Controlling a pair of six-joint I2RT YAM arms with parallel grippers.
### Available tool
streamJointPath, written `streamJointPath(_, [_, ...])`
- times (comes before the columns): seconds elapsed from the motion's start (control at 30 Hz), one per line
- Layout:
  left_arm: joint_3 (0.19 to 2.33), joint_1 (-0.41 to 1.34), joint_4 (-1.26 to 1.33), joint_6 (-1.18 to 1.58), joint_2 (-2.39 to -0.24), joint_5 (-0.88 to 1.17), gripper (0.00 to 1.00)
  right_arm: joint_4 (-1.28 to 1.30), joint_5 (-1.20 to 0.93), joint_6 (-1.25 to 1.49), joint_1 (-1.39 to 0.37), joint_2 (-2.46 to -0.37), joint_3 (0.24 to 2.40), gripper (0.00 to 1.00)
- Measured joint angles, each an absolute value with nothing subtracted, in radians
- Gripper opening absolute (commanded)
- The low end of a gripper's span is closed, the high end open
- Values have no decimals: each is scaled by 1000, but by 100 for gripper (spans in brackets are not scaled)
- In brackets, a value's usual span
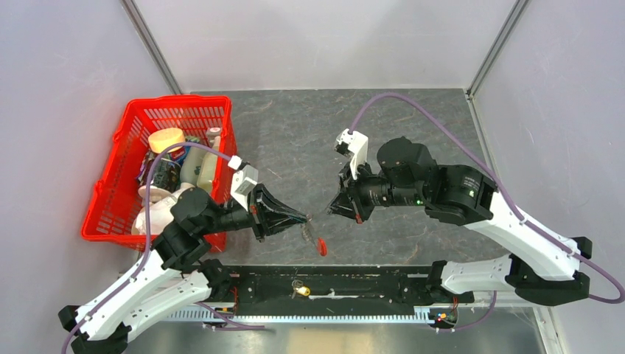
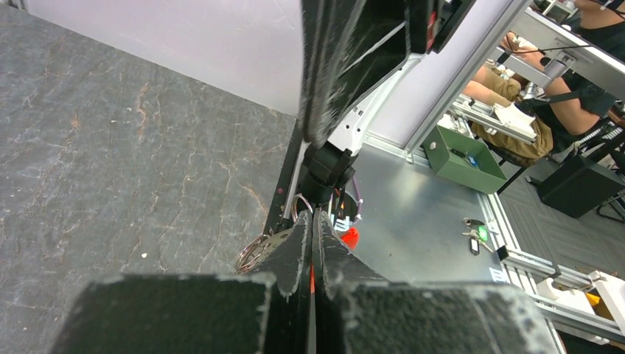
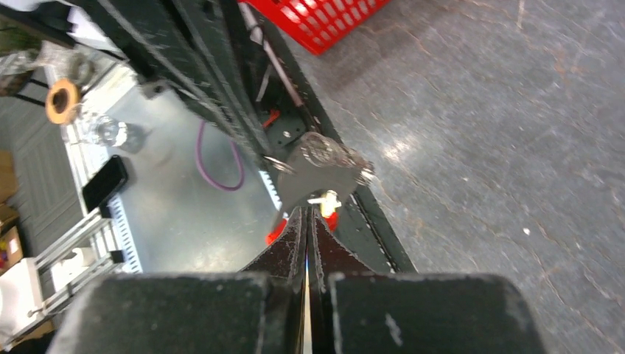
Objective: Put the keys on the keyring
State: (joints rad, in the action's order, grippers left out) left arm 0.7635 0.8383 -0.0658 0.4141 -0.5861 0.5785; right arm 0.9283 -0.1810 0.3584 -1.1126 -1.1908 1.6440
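Low in the centre of the top view, the red tag (image 1: 322, 245) of the keyring (image 2: 253, 254) shows just under two gripper tips that nearly meet above the grey table (image 1: 295, 125). The left gripper (image 1: 304, 218), reaching in from the left, has its fingers pressed together on the keyring, and the silvery loop pokes out beside them. The right gripper (image 1: 331, 209), coming from the right, is shut close to the loop. Farther back at the left edge sits a red basket (image 1: 107, 199) holding several items.
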Motion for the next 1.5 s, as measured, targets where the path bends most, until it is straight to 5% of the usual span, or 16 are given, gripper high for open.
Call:
streamJointPath(0.07, [764, 838, -67, 414, -586, 576, 2, 925, -141, 358, -1113, -1182, 1609, 19])
streamJointPath(0.27, [771, 838, -108, 408, -582, 526, 2, 901, -71, 395, -1111, -1113, 1385, 42])
streamJointPath(0.57, [860, 838, -320, 349, -546, 290, 2, 736, -123, 518, -1109, -929, 973, 58])
streamJointPath(1.07, [929, 838, -619, 320, -553, -342, 2, 300, -287, 672, -1192, -1308, 805, 63])
streamJointPath(1.5, [936, 838, -690, 321, -505, -529, 2, 307, -112, 741, -1385, -1558, 989, 60])
